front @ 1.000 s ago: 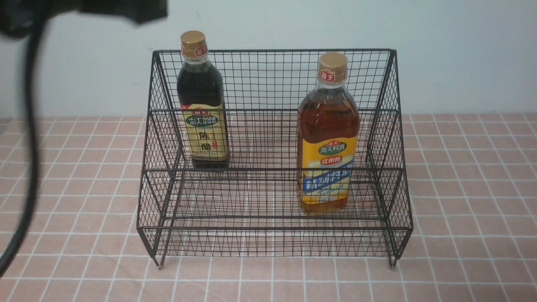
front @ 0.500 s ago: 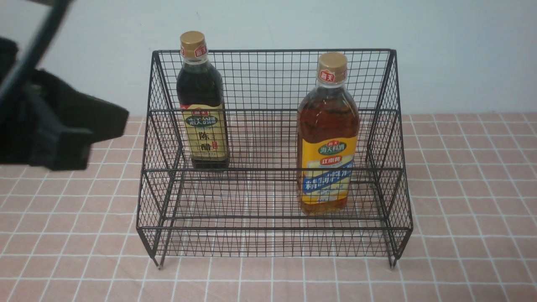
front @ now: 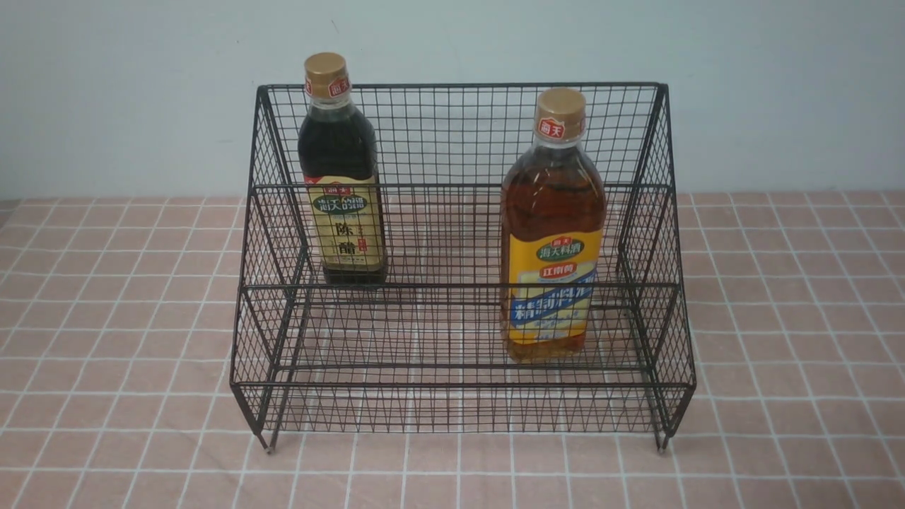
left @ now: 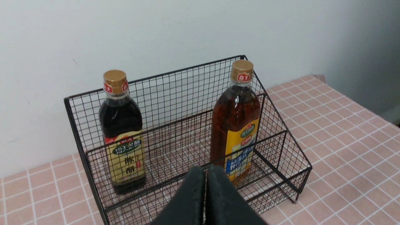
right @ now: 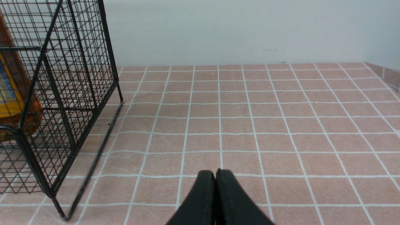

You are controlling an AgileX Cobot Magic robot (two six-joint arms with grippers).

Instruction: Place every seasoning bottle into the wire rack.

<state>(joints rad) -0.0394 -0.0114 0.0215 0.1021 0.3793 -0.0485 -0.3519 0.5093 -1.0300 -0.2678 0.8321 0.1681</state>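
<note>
The black wire rack [front: 459, 134] stands on the pink tiled table against the wall. The near-black bottle with beige label [front: 342, 177] stands upright on its upper step at the left. The larger amber bottle with yellow-and-blue label [front: 553, 233] stands upright on the lower step at the right. Both also show in the left wrist view: dark bottle [left: 122, 134], amber bottle [left: 236, 122], rack [left: 175, 90]. My left gripper [left: 205, 170] is shut and empty, in front of the rack. My right gripper [right: 215, 173] is shut and empty over bare tiles, right of the rack [right: 78, 62]. Neither gripper shows in the front view.
The pale wall [front: 778, 85] runs close behind the rack. The table edge [right: 382, 73] shows at the far right in the right wrist view. Pink tiles [front: 792, 339] spread on both sides and in front of the rack.
The left arm, which crossed the upper left of the front view, dropped lower and has now left that view. The bottles and rack have not moved.
</note>
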